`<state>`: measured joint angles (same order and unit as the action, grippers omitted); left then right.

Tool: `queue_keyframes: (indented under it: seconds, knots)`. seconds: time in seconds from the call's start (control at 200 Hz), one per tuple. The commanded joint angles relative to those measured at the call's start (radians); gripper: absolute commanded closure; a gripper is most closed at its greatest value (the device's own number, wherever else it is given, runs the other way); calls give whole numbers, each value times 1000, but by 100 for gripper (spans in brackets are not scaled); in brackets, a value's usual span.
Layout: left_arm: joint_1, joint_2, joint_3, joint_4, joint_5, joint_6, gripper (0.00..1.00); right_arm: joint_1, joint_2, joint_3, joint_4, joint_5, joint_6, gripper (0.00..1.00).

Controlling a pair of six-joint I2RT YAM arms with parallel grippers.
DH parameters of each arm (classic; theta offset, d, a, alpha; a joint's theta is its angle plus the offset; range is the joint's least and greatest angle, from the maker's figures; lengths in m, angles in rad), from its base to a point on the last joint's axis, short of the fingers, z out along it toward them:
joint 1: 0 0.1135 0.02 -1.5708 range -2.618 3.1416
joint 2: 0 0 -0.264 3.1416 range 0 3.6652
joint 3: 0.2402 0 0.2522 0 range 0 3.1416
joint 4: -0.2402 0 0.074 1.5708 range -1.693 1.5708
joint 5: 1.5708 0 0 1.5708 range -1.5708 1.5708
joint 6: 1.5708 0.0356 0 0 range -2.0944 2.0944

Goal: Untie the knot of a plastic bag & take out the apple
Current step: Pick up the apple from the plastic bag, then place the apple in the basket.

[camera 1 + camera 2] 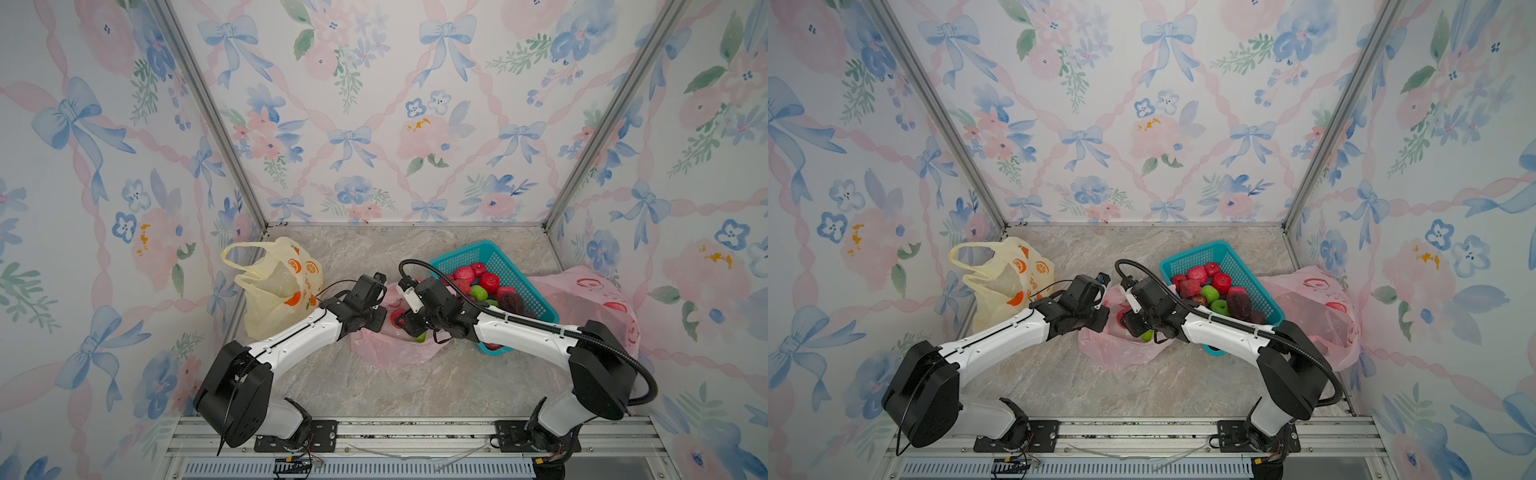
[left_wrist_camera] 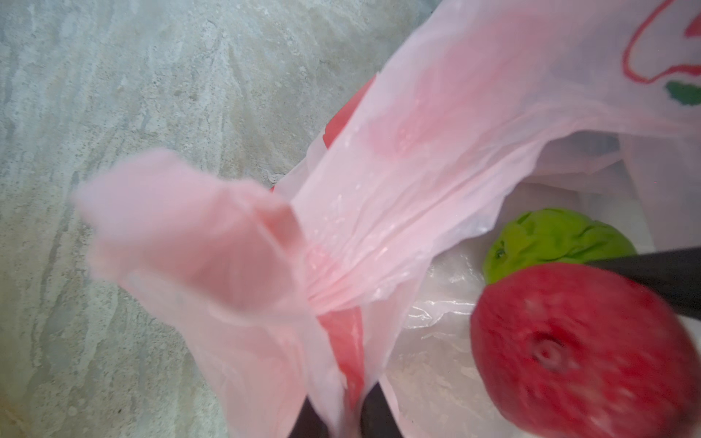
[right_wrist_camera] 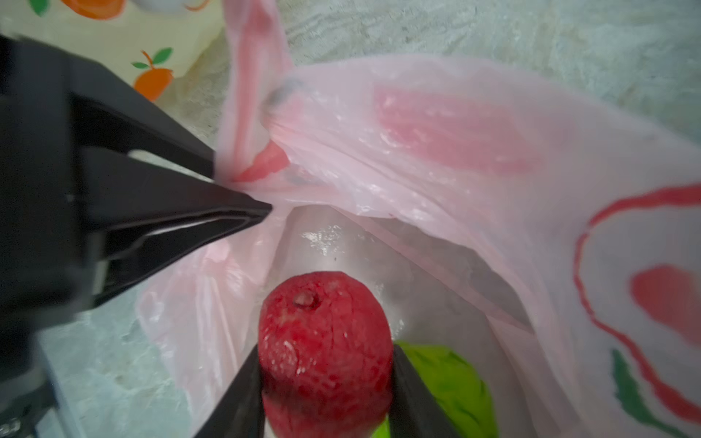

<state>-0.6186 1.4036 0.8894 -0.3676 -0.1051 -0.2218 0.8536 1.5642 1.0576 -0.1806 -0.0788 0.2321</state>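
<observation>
A pink plastic bag (image 1: 390, 353) lies mid-table with its mouth open; no knot shows. My left gripper (image 2: 335, 409) is shut on a bunched handle strip of the bag (image 2: 417, 151), holding that edge up. Inside the mouth, my right gripper (image 3: 326, 364) is shut on a red apple (image 3: 322, 333), one finger on each side. The apple (image 2: 569, 352) hangs over the bag's floor. A green apple (image 3: 455, 379) lies under it in the bag. In both top views the two grippers meet over the bag, the left (image 1: 380, 309) and the right (image 1: 1127, 322).
A teal basket (image 1: 478, 253) holding several red, green and dark fruits stands right behind the right arm. Another pink bag (image 1: 590, 303) lies against the right wall. A yellow bag with orange prints (image 1: 274, 286) stands at the left wall.
</observation>
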Motion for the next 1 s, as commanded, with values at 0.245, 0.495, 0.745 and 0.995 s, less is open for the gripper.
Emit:
queue_keyframes:
  seconds: [0.245,0.495,0.745,0.995]
  knots:
    - [4,-49,13,1,-52,-13,85,-139,-293,-42,143,-177,46,61]
    - [5,-70,3,16,-90,-22,86,-343,-446,-41,-40,-8,12,61]
    - [6,-84,-7,24,-124,-25,87,-525,-439,-43,-402,187,-29,62]
    - [5,-56,10,24,-124,-20,87,-559,-378,-63,-592,233,-36,61]
